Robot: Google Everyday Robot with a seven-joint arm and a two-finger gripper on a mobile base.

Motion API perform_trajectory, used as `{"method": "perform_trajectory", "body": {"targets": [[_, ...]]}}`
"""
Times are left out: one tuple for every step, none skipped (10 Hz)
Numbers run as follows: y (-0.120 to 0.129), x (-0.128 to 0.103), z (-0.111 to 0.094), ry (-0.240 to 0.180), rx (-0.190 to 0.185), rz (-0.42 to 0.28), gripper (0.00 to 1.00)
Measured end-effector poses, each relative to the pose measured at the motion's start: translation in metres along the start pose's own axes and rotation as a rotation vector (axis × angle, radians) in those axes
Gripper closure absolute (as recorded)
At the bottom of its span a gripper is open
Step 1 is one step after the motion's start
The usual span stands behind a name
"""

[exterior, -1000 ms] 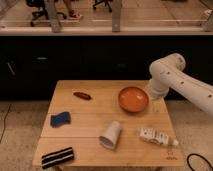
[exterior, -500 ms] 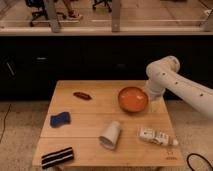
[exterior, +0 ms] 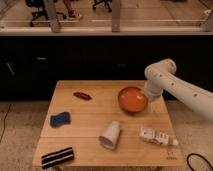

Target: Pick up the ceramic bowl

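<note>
The ceramic bowl [exterior: 132, 99] is round, shallow and glossy orange. It sits on the wooden table [exterior: 100, 120] towards the back right. My gripper [exterior: 147, 97] comes in from the right on the white arm [exterior: 172, 85] and reaches towards the bowl's right rim. The arm's wrist covers the spot where any contact between gripper and rim would show, so I cannot tell whether they touch.
A white paper cup [exterior: 110, 135] lies on its side in front of the bowl. A white bottle [exterior: 157, 137] lies at the front right. A blue sponge [exterior: 60, 119], a small red object [exterior: 81, 95] and a black-and-white bar [exterior: 57, 157] are on the left half.
The arm has moved a little to the left and down, bringing the gripper closer to the bowl's right rim. The bowl and the other objects have not moved.
</note>
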Motion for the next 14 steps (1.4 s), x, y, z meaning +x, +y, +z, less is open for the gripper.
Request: {"method": "perform_trajectory", "body": {"targets": [[-0.003, -0.002, 0.006, -0.005, -0.004, -0.007, 0.2], [-0.004, -0.003, 0.011, -0.009, -0.008, -0.013, 0.2], [-0.004, -0.003, 0.02, -0.013, -0.019, -0.018, 0.2], [-0.003, -0.003, 0.026, -0.015, -0.026, -0.022, 0.2], [-0.004, -0.005, 0.031, -0.016, -0.03, -0.029, 0.2], [-0.004, -0.005, 0.033, -0.017, -0.032, -0.034, 0.2], [-0.005, -0.005, 0.037, -0.021, -0.03, -0.037, 0.2], [-0.006, -0.005, 0.041, -0.025, -0.031, -0.042, 0.2], [-0.008, -0.005, 0.044, -0.028, -0.03, -0.045, 0.2], [-0.009, -0.005, 0.048, -0.031, -0.033, -0.047, 0.2], [-0.01, -0.007, 0.052, -0.037, -0.036, -0.048, 0.2], [-0.009, -0.007, 0.055, -0.04, -0.041, -0.047, 0.2], [-0.009, -0.006, 0.06, -0.044, -0.044, -0.048, 0.2], [-0.011, -0.006, 0.063, -0.047, -0.045, -0.05, 0.2]]}}
